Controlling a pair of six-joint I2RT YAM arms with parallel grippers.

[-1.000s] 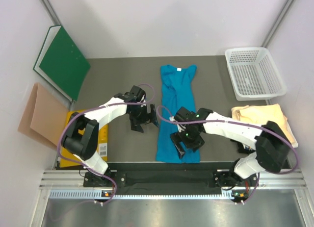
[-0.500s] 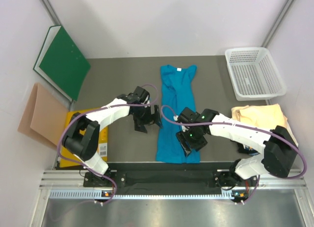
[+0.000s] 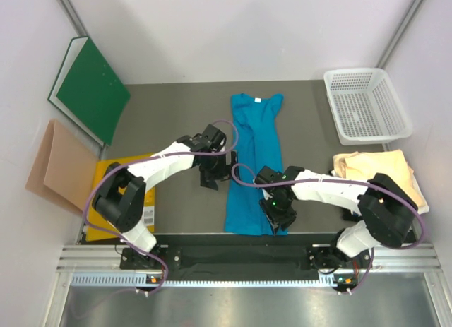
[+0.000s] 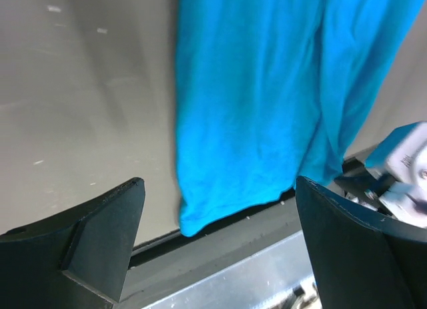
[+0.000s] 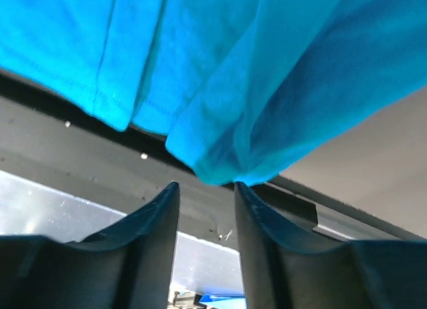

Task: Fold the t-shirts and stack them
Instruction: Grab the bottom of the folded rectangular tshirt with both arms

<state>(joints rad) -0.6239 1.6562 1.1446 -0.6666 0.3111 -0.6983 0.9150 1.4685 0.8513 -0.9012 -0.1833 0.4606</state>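
Hem of teal t-shirt (image 5: 267, 89) meets right jaws; whether gripped is unclear.

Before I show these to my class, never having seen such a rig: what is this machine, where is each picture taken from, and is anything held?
Two robot arms are bolted at the table's near edge, each ending in two fingers. The wide picture looks down from above and behind them; the other two come from cameras on the wrists. A teal shirt lies long and narrow in the middle, a cream shirt at the right near a white basket; a green folder, tan sheet and yellow envelope sit at the left. The left fingers stand wide open, empty, by the teal shirt's left edge. The right fingers stand close together at its near hem; whether they pinch it yet I cannot tell.
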